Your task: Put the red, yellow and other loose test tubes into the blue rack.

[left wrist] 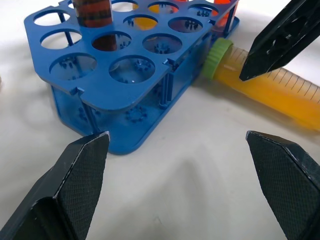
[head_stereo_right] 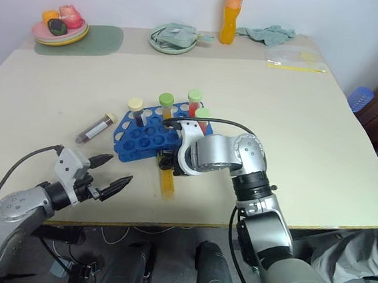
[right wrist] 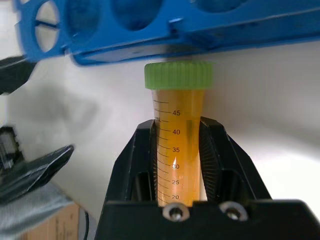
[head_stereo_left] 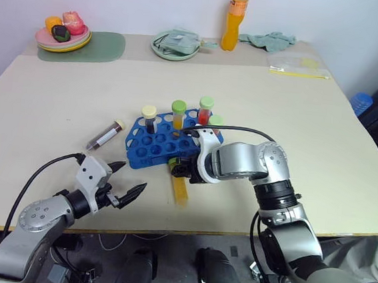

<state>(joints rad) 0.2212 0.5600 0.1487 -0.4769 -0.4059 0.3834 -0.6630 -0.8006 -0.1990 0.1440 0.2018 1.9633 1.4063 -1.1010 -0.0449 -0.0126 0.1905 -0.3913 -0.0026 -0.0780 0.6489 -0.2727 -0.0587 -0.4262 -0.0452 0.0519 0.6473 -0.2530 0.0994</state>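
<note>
Counter (head_stereo_left: 320, 167) carries everything; clock directions read from the blue rack (head_stereo_left: 150, 144) in the head view, 12 being the far wall.

Rack: one, blue, mid-counter. Four tubes stand in it: cream-capped (head_stereo_left: 149, 114), green-capped with yellow fill (head_stereo_left: 178, 112), green-capped with red fill (head_stereo_left: 205, 108), and a fourth green cap (head_stereo_left: 215, 121) partly hidden behind the right arm. Most other holes are open.

Loose tubes: two.
- yellow tube (head_stereo_left: 180, 186), green cap, lying flat at 5 o'clock, cap just beside the rack's near edge.
- dark tube (head_stereo_left: 105, 135), cream cap, lying flat at 9 o'clock, near the rack but apart from it.

End effectors: two.
- right end effector (right wrist: 179, 150) closed on the yellow tube; wrist view shows both fingers pressed on its barrel below the cap. Tube looks to be lying on the counter.
- left end effector (head_stereo_left: 126, 185) at 7 o'clock, fingers spread wide, nothing between them, clear of rack and tubes.

Far edge, 10 to 2 o'clock:
- one green mat (head_stereo_left: 108, 45) with one stack of plates (head_stereo_left: 63, 41) holding toy food, 10 o'clock.
- one green plate (head_stereo_left: 174, 52) with a folded item on it, 12 o'clock.
- one orange drink bottle (head_stereo_left: 234, 19), 1 o'clock.
- one teal cloth (head_stereo_left: 269, 39), 1 o'clock, beyond the bottle.
- one clear bag (head_stereo_left: 297, 63), 2 o'clock.
</note>
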